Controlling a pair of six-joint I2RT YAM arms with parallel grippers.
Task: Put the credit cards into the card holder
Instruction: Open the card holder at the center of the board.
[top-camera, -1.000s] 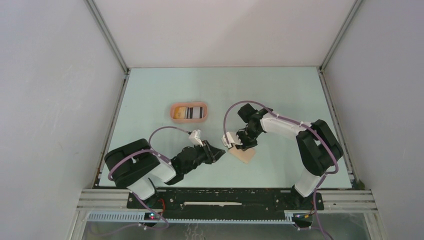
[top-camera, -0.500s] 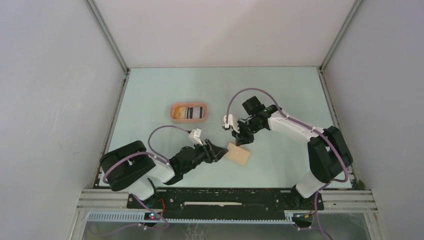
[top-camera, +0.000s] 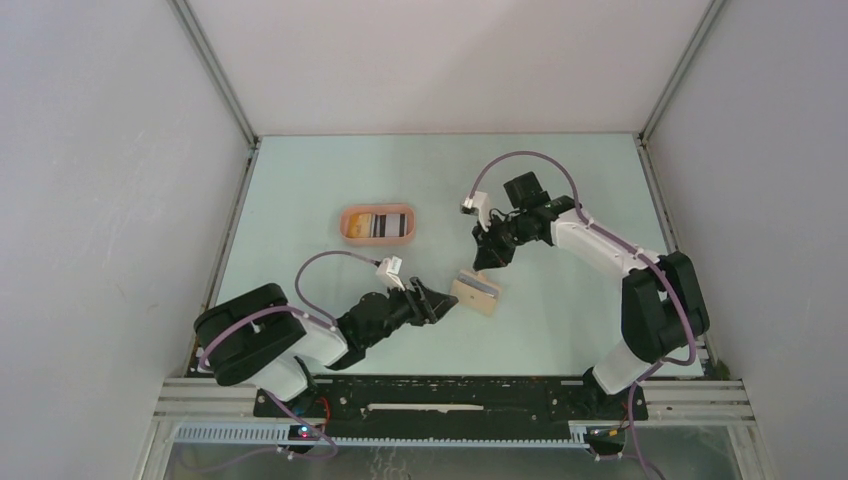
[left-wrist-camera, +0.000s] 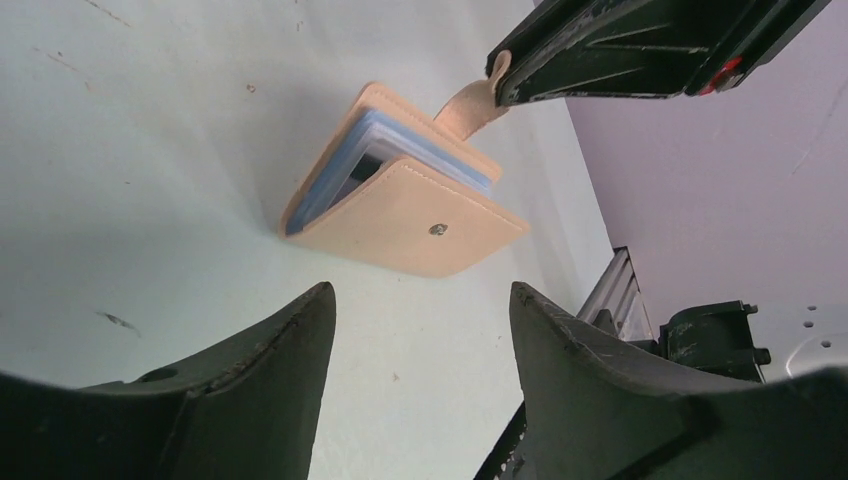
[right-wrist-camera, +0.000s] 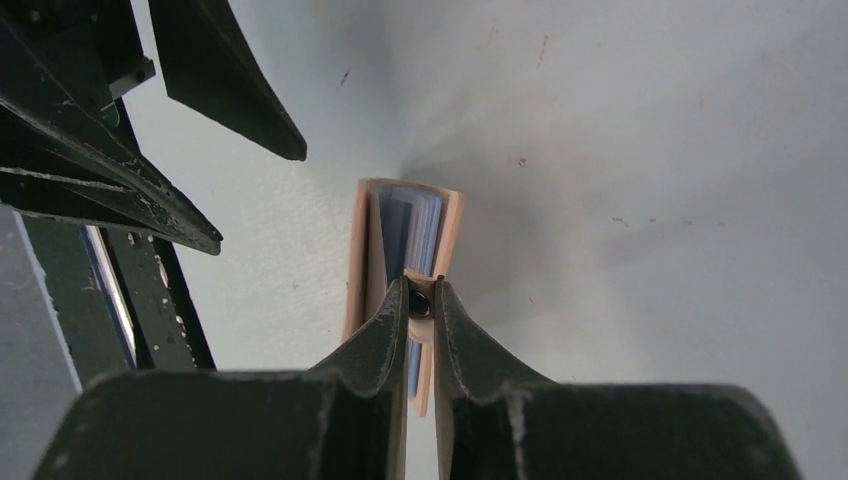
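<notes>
The left pincer (top-camera: 443, 302) is open wide and holds nothing. Right in front of its tips, very near but not touching, is the card holder (top-camera: 476, 293). Only bare table (top-camera: 330, 170) lies between them.

On the other side of the card holder, and a bit higher, is the right pincer (right-wrist-camera: 420, 288). It is squeezed nearly shut on the little strap (left-wrist-camera: 468, 105) that sticks out of the card holder. It grips the strap by its end. So the two pincers are close together, with the card holder in the middle.

The flat tan side with the tiny stud (left-wrist-camera: 437, 229) faces the left pincer. The card holder looks tipped up and not flat. I cannot tell if its low edge touches the table. It is open just a crack, and bluish leaves (left-wrist-camera: 410, 145) show in the gap. I cannot tell if they are cards or pockets.

Seen from the right pincer, the long way of the card holder runs straight away from the tips. An open edge is at the far end. Seen from the left pincer, the gap opens to the left, and the strap goes up and to the right.

A peach tray (top-camera: 345, 225) sits farther out on the table than the left pincer and to its left, well apart from both pincers. The credit cards (top-camera: 380, 225) in it lie flat. One is yellow and one is striped.
</notes>
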